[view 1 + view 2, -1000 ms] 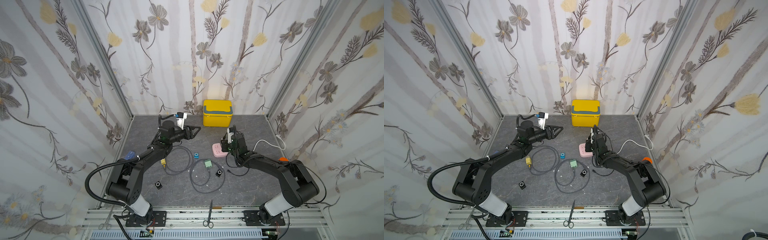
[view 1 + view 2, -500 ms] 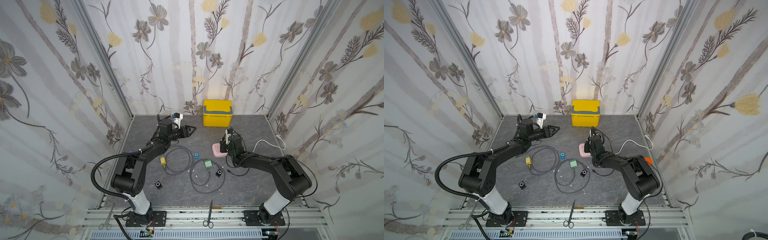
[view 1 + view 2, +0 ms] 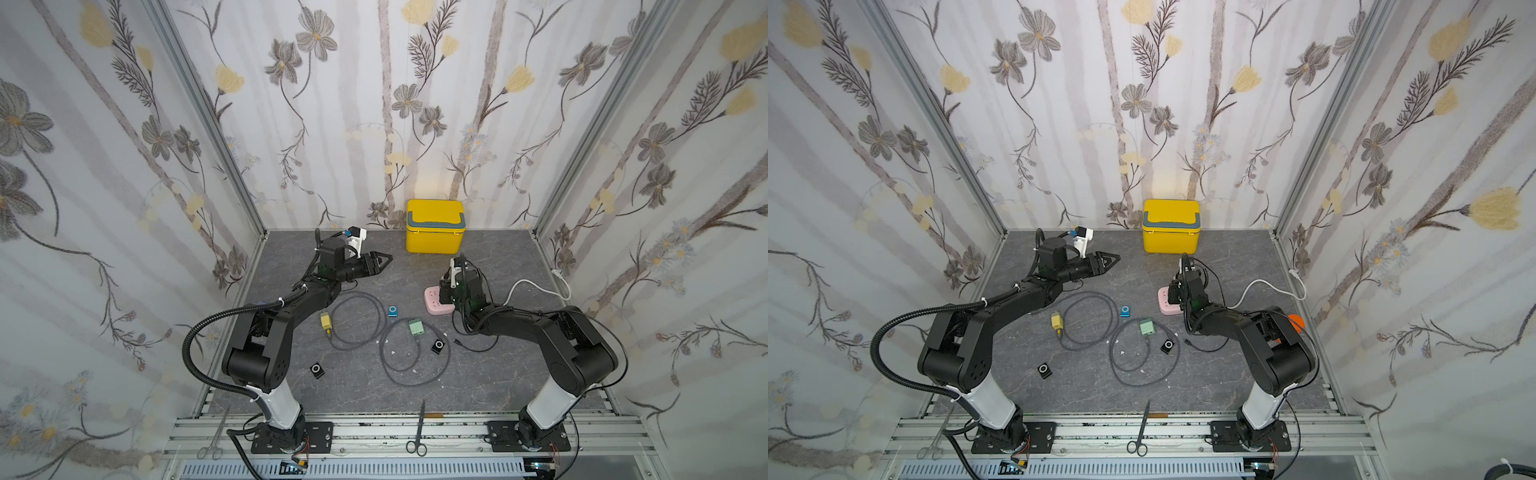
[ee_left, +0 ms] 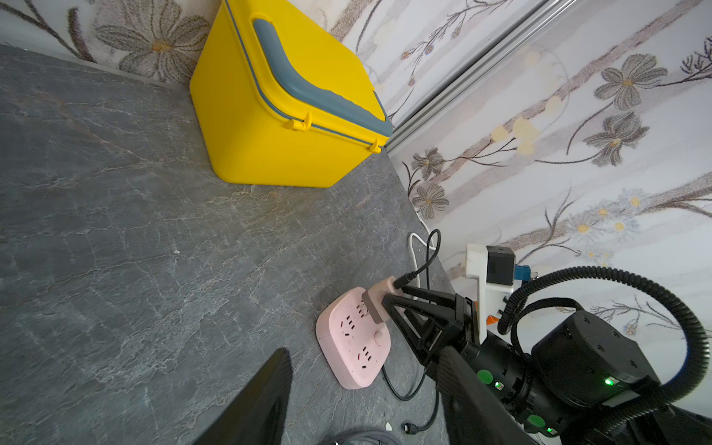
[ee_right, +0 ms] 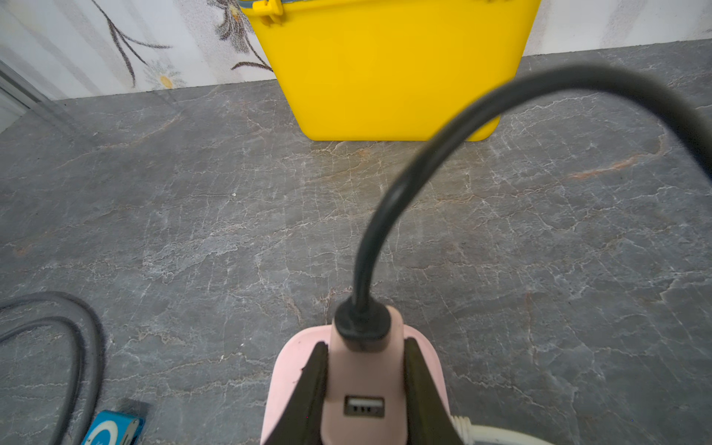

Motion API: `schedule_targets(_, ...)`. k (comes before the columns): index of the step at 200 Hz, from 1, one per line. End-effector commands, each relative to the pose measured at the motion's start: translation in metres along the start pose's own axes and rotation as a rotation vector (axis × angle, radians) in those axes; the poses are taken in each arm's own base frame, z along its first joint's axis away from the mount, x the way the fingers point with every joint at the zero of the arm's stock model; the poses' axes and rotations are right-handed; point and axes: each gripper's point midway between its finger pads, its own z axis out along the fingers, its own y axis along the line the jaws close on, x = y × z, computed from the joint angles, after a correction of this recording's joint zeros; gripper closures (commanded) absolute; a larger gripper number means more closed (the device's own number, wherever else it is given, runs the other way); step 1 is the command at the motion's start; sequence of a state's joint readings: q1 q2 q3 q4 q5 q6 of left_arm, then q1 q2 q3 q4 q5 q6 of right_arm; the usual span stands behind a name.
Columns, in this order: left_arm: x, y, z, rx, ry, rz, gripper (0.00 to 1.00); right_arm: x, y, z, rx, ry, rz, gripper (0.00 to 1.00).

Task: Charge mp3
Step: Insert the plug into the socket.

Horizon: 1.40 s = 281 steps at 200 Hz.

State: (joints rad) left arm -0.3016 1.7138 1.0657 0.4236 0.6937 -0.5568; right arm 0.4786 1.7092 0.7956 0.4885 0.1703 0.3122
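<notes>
Right jaws are clamped on the pink charger [image 5: 364, 385], which touches the pink power strip [image 4: 350, 346]; whether it is seated cannot be told. Left jaws stand apart, empty, raised over the bench [image 3: 415, 270]. The blue mp3 [image 3: 393, 310] lies flat on the bench, unconnected, between the strip and a grey cable loop [image 3: 353, 320].

yellow box [image 3: 434, 235] by back wall, scissors [image 3: 420, 426] on front rail
</notes>
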Motion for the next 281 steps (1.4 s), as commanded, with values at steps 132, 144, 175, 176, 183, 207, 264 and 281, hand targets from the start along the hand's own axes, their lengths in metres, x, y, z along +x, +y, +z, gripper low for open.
schedule_targets(132,-0.004,-0.012,-0.006,-0.019,0.002,0.045,0.36,0.049,-0.014,-0.005,0.058,0.084,-0.067,1.00)
schedule_targets(144,-0.003,-0.012,-0.006,-0.025,0.005,0.043,0.35,0.056,-0.014,-0.007,0.054,0.090,-0.073,1.00)
schedule_targets(175,0.000,-0.010,-0.005,-0.047,0.020,0.041,0.35,0.070,-0.020,-0.006,0.086,0.126,-0.079,1.00)
schedule_targets(176,0.000,-0.010,-0.005,-0.048,0.020,0.041,0.35,0.071,-0.020,-0.006,0.091,0.131,-0.081,1.00)
schedule_targets(183,0.001,-0.009,-0.003,-0.060,0.027,0.044,0.35,0.072,-0.022,-0.005,0.105,0.141,-0.086,1.00)
schedule_targets(207,0.008,0.000,0.002,-0.135,0.068,0.068,0.35,0.085,-0.024,0.002,0.127,0.200,-0.104,1.00)
schedule_targets(264,0.020,0.014,0.005,-0.264,0.125,0.135,0.35,0.089,-0.026,0.012,0.169,0.237,-0.106,1.00)
schedule_targets(281,0.020,0.015,0.007,-0.266,0.125,0.139,0.35,0.087,-0.028,0.015,0.191,0.248,-0.109,1.00)
